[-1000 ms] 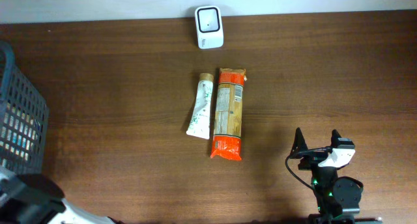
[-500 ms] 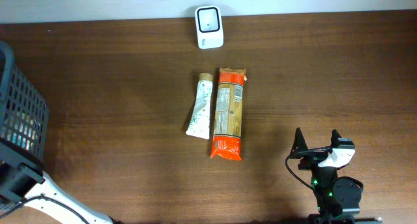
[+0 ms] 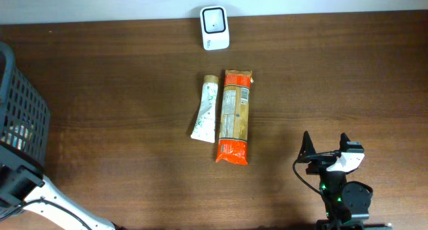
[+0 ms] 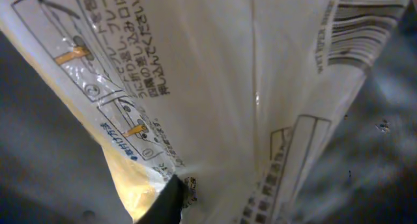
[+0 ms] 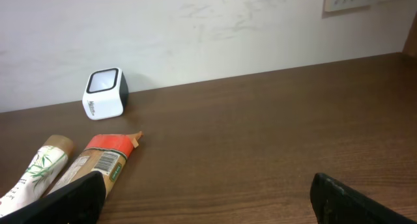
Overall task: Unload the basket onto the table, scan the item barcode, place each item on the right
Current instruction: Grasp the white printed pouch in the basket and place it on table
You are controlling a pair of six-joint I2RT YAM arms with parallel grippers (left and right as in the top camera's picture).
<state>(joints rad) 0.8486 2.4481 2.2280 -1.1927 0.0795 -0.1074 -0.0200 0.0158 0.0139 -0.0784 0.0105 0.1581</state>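
Reaching into the dark mesh basket (image 3: 27, 113), the left jaws meet a white printed plastic packet (image 4: 215, 87), likely bound for the white box-shaped scanner (image 3: 215, 27); their grip cannot be told, while the right jaws idle wide apart.

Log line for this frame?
left gripper: against white packet, grip unclear | right gripper: open, empty | barcode: not yet at scanner

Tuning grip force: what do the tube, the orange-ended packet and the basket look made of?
Tube: likely soft plastic, matte white, green print, flattened tail. Packet: thin plastic film, orange ends, crimped and wrinkled. Basket: rigid dark plastic by its moulded grid wall, probably.
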